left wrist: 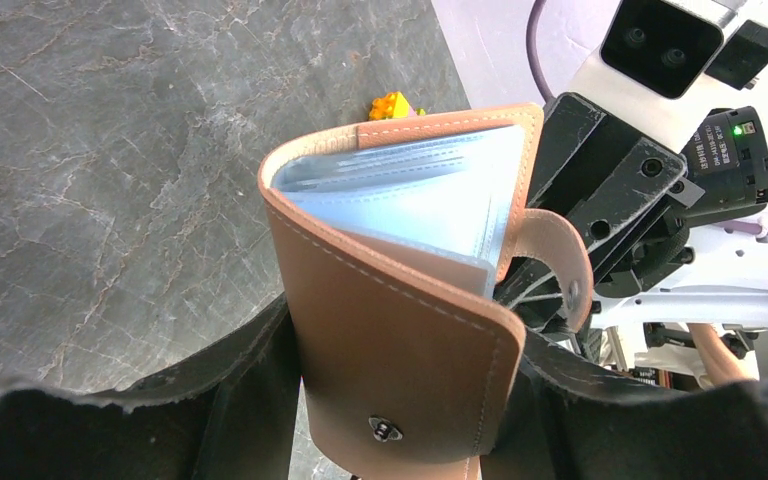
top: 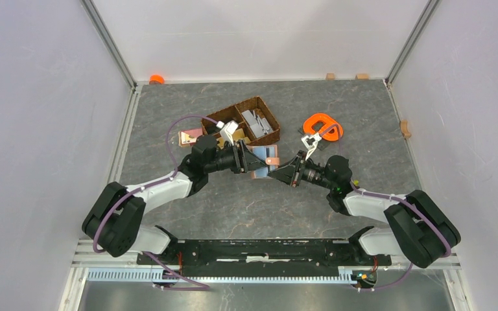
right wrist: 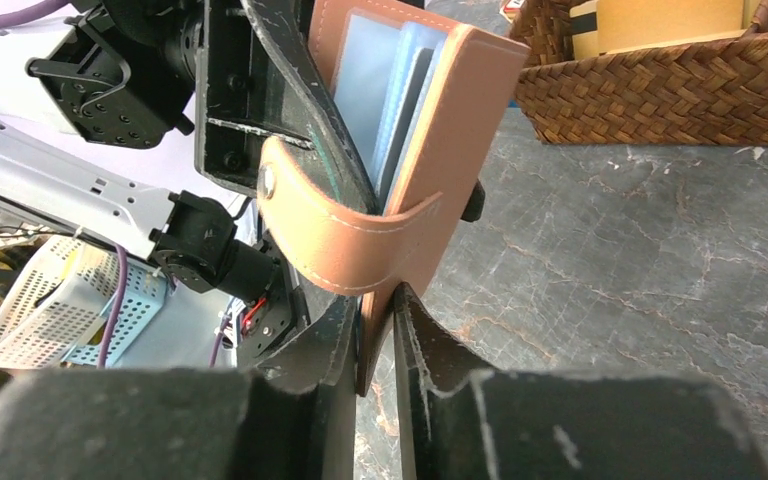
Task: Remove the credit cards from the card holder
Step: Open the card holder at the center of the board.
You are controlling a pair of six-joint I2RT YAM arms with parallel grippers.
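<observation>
The tan card holder [top: 261,160] is held off the table between both grippers, its covers spread open. My left gripper [top: 245,159] is shut on one cover, the one with the snap stud [left wrist: 388,429]; in the left wrist view it [left wrist: 400,395] grips across that cover. My right gripper [top: 284,172] is shut on the edge of the other cover [right wrist: 430,200], just below the snap tab [right wrist: 320,235]. Pale blue credit cards [left wrist: 415,195] sit in sleeves inside the holder; they also show in the right wrist view [right wrist: 390,90].
A dark brown wicker basket [top: 266,133] with flat pieces stands just behind the grippers, and shows in the right wrist view [right wrist: 660,85]. A pink-and-white piece [top: 190,137] lies left of it. An orange ring-shaped object [top: 322,126] lies back right. A yellow-orange brick [left wrist: 392,104] lies on the table.
</observation>
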